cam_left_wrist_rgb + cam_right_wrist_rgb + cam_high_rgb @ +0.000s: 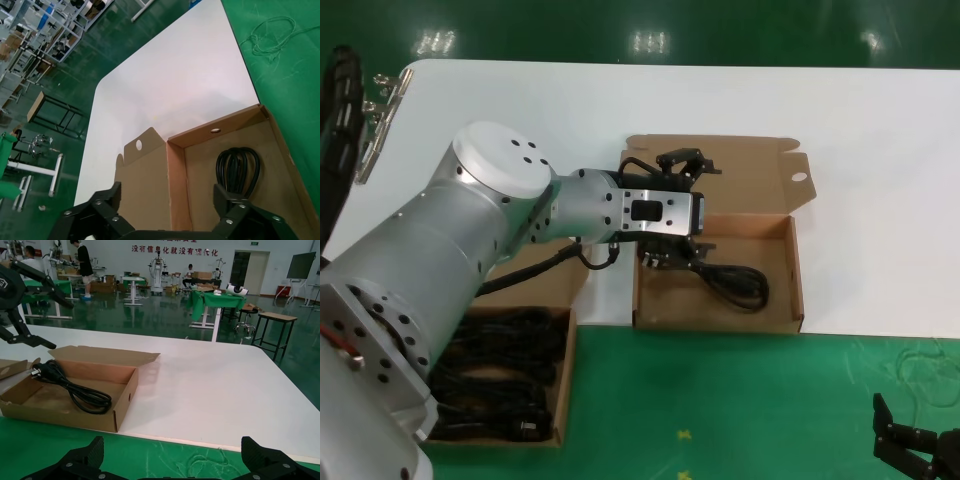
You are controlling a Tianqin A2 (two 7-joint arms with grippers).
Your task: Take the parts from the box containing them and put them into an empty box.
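The box with the oval hole (pixel 798 178) in its lid ear lies open in the middle of the white table; its rim (pixel 796 270) also shows in the left wrist view (pixel 176 185) and the right wrist view (pixel 125 395). One black coiled power cord (pixel 730 283) lies inside it (pixel 239 167) (pixel 85 392). My left gripper (pixel 708 207) hovers over that box's left end, open and empty (pixel 167 205), straddling the back wall. The second box (pixel 566 370) at the lower left holds several black cords (pixel 500 375), partly hidden by my left arm. My right gripper (pixel 920 445) is parked open over the green mat (pixel 172 460).
A loose thin wire (pixel 925 375) lies on the green mat at the right, also in the left wrist view (pixel 270 32). The white table (pixel 880 150) stretches behind and right of the boxes. A metal fixture (pixel 380 110) stands at the far left.
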